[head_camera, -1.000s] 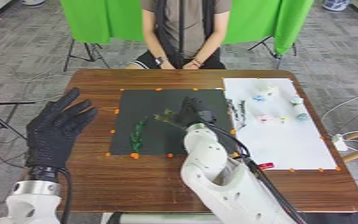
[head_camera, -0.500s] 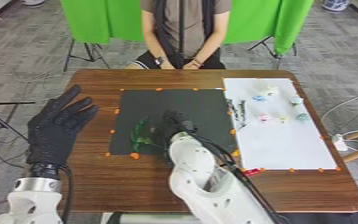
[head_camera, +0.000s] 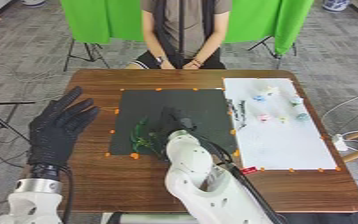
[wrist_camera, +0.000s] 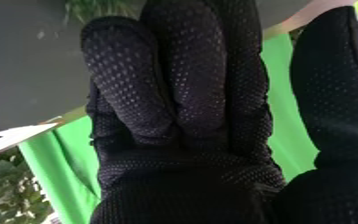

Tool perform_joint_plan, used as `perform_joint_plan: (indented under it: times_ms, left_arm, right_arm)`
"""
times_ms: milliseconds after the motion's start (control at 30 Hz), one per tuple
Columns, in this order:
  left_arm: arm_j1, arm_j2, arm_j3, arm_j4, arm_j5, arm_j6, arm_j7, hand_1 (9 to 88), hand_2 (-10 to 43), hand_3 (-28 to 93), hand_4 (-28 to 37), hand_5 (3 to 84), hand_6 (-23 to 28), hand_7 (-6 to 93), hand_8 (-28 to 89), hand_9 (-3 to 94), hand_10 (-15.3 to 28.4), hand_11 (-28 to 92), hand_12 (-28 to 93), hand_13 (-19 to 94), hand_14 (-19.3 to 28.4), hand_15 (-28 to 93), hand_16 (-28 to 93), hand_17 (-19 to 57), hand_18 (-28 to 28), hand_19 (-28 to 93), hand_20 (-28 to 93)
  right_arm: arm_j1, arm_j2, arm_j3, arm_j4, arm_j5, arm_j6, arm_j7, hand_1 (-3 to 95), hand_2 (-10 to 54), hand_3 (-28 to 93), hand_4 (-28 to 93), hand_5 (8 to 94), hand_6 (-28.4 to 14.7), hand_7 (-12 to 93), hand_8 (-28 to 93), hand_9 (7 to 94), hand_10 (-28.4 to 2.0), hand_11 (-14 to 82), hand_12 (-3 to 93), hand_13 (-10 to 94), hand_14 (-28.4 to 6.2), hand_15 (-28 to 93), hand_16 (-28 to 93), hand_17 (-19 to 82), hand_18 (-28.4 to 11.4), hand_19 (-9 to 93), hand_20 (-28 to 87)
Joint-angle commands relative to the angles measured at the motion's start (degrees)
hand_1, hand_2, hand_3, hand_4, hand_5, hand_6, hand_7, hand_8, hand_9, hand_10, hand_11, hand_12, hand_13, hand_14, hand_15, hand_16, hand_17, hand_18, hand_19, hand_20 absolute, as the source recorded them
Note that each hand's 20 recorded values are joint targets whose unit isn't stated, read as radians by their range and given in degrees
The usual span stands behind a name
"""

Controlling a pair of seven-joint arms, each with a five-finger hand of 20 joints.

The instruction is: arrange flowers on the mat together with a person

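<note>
Head view: I log the green stem [head_camera: 138, 133] just left of my right hand [head_camera: 174, 120], long axis near-to-far; thumb apart from fingers. Dark sprigs [head_camera: 239, 114] right of that hand; left hand [head_camera: 53, 134] well left, open.

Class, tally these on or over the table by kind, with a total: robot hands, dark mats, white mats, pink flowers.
Robot hands: 2 (left hand, right hand)
Dark mat: 1
White mat: 1
Pink flower: 1
Total: 5
</note>
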Motion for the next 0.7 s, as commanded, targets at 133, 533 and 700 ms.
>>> perform_joint_plan:
  times_ms: [133,533,700]
  left_arm:
    - [3.1,-1.15,-0.32,-0.5,-0.11,0.43,0.4,22.0,9.6,77,-28.3,39.1,11.4,10.2,-8,38.7,23.2,27,10,30,28.4,52,-11,-5.1,27.0,69,-13]
    - [8.5,-1.84,-2.74,-1.58,-0.26,0.22,3.2,21.5,9.2,77,-28.3,39.1,11.2,10.1,-8,38.5,23.1,26,10,30,28.4,52,-11,-4.9,27.1,70,-13]
    - [8.1,-1.51,-2.32,-0.95,-0.48,-0.58,6.07,20.7,9.1,76,-28.3,38.6,9.7,9.4,-9,39.1,21.9,25,10,29,28.4,52,-11,-4.9,27.2,70,-13]
  right_arm:
    - [1.7,5.0,1.5,-5.1,0.7,7.5,3.5,33.4,-6.4,72,-28,90.4,-0.2,14,-13,93.7,-12.4,38.7,15.3,83,-12.3,64,13,28,-21.8,91,-10]
    - [-18.7,15.6,25.5,-23.3,38.6,13.2,-20.8,27.3,3.9,75,-28,74.5,-3.7,13,-12,81.4,-17.2,26.4,15.0,68,-16.5,60,9,16,-19.7,74,5]
    - [-31.8,14.9,38.4,-27.5,59.7,11.2,-30.3,23.2,6.8,78,-28,62.7,-4.5,13,-13,68.9,-19.3,22.1,13.1,58,-19.0,58,7,11,-20.8,65,11]
